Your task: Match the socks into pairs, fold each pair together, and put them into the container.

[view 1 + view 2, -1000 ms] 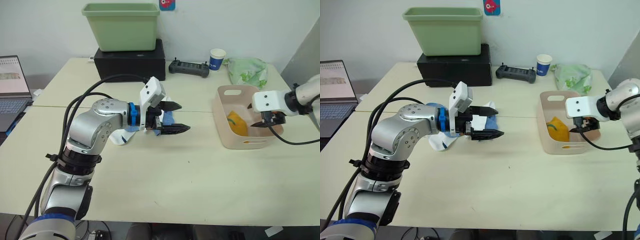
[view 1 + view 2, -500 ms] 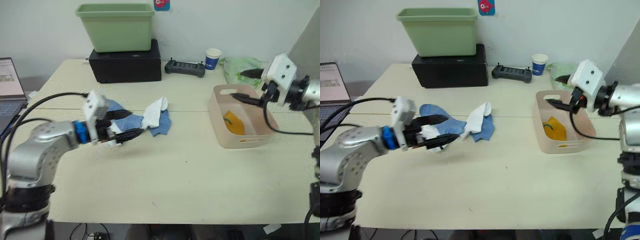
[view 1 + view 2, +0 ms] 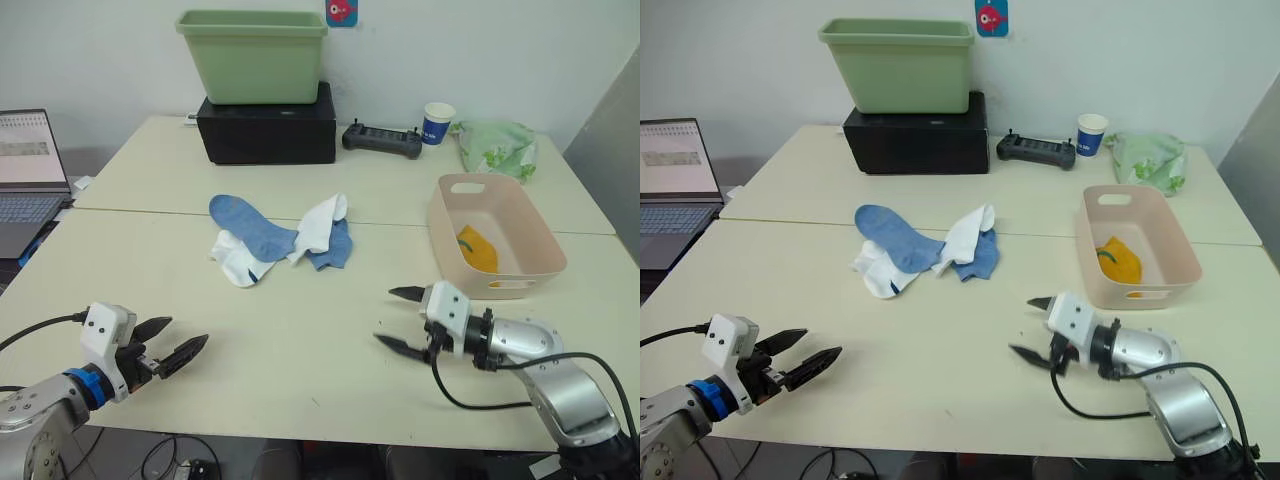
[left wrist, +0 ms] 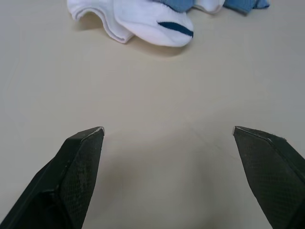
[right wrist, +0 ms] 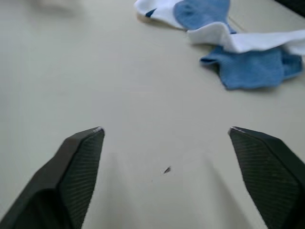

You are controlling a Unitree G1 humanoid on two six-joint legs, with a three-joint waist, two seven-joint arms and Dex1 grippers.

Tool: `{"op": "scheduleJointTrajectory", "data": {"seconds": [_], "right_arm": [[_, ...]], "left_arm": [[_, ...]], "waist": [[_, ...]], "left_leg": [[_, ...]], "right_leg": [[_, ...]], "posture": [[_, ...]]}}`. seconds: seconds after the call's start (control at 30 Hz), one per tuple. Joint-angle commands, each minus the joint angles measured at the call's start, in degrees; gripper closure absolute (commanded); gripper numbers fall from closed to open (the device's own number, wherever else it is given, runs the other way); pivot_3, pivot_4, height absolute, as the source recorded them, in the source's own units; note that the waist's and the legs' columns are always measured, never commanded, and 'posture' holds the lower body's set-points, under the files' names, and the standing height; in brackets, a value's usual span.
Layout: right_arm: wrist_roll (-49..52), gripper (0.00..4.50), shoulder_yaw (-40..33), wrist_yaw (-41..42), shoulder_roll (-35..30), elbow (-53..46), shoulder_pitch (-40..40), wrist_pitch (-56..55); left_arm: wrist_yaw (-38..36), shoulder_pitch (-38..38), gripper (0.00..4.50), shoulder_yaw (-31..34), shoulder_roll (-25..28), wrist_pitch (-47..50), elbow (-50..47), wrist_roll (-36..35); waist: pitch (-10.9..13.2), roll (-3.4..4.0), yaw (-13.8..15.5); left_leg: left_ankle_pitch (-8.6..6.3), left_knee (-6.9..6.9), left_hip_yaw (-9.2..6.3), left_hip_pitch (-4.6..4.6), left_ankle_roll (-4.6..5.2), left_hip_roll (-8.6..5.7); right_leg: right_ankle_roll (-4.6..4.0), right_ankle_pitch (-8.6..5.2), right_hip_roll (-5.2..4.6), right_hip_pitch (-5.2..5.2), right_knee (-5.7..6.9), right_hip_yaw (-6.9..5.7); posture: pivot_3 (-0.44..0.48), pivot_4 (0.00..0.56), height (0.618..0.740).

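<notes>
The left gripper (image 3: 170, 343) hovers low over the near left part of the cream table (image 3: 300, 380), its two black fingers spread wide with nothing between them. The right gripper (image 3: 397, 318) sits low over the near right part of the table, equally wide open and empty.

Ahead of both grippers, between them and toward the table's middle, lies a loose heap of soft fabric socks: a medium blue sock (image 3: 252, 227) draped over a white sock with a dark cuff edge (image 3: 236, 262), a second white sock (image 3: 321, 222) overlapping another blue sock (image 3: 334, 246).

Just beyond the right gripper and a little to its right stands the low pale pink plastic container (image 3: 545, 247) with handle slots; a folded mustard-yellow sock bundle (image 3: 475, 248) rests inside.

No writing is readable on the blue-and-white paper cup (image 3: 436, 122) at the far edge.
</notes>
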Motion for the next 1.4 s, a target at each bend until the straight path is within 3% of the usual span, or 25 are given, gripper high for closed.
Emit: {"op": "scheduleJointTrajectory", "data": {"seconds": [0.03, 0.33, 0.53, 0.63, 0.8, 1.07, 1.4], "right_arm": [[0.81, 0.03, 0.06, -1.23, 0.5, -3.72, -0.74, -0.86], [-4.87, 0.03, 5.7, -4.19, 2.88, 1.47, -9.49, -2.03], [-13.81, 0.03, 12.68, -8.47, 7.45, 10.1, -18.21, -5.65], [-20.83, 0.03, 17.39, -14.7, 15.51, 21.6, -28.01, -5.97], [-26.18, 0.03, 20.37, -19.7, 22.6, 37.48, -36.33, -10.27], [-30.08, 0.03, 20.73, -23.4, 26.67, 55.9, -44.91, -17.29], [-29.88, 3.4, 19.78, -22.91, 30.16, 66.08, -48.74, -22.25]], "left_arm": [[0.14, 1.09, 0.0, 1.39, -0.09, -1.33, -2.11, -1.2], [2.75, -3.28, 0.0, -2.52, -0.31, 2.16, -7.11, -4.58], [3.3, -3.65, 0.0, -3.3, -0.01, 2.72, -8.04, -5.68], [3.08, -3.01, 0.0, -3.3, 0.44, 3.09, -9.76, -6.57], [2.82, -2.88, 0.0, -2.88, 1.81, 4.99, -12.35, -8.93], [3.8, -4.0, 0.0, -2.86, 3.22, 5.1, -13.45, -9.84], [4.23, -4.74, 0.0, -4.29, 2.94, 4.04, -12.54, -9.21]], "waist": [[-0.02, -0.03, -0.43], [-0.04, -0.06, -0.19], [-0.04, -0.06, -0.54], [-0.03, -0.06, -1.14], [-0.09, -0.15, -0.86], [-0.08, -0.14, -0.53], [-0.08, -0.14, -0.99]], "left_leg": [[0.0, -0.01, 0.02, 0.01, 0.0, 0.04], [0.0, -0.02, -0.01, 0.02, 0.0, 0.03], [0.0, -0.04, -0.04, 0.02, 0.0, 0.07], [0.0, -0.04, -0.02, 0.02, 0.0, 0.07], [0.01, -0.06, -0.08, -0.02, -0.02, 0.07], [0.01, -0.06, -0.04, -0.03, -0.02, 0.05], [0.01, -0.09, -0.08, -0.03, -0.01, 0.08]], "right_leg": [[-0.01, 0.01, 0.04, -0.01, 0.0, 0.02], [-0.01, 0.01, 0.06, 0.0, 0.0, -0.01], [-0.14, 0.09, 0.1, -0.04, 0.02, -0.03], [-0.16, 0.1, 0.1, -0.06, 0.05, 0.0], [-0.35, 0.23, 0.1, -0.11, 0.1, -0.09], [-0.37, 0.24, 0.06, -0.13, 0.06, -0.08], [-0.38, 0.24, 0.1, -0.14, 0.1, -0.1]], "posture": [[0.0, 0.15, 0.73], [0.0, 0.15, 0.73], [0.0, 0.15, 0.73], [0.0, 0.15, 0.73], [0.0, 0.15, 0.73], [0.0, 0.15, 0.73], [0.0, 0.15, 0.73]]}}
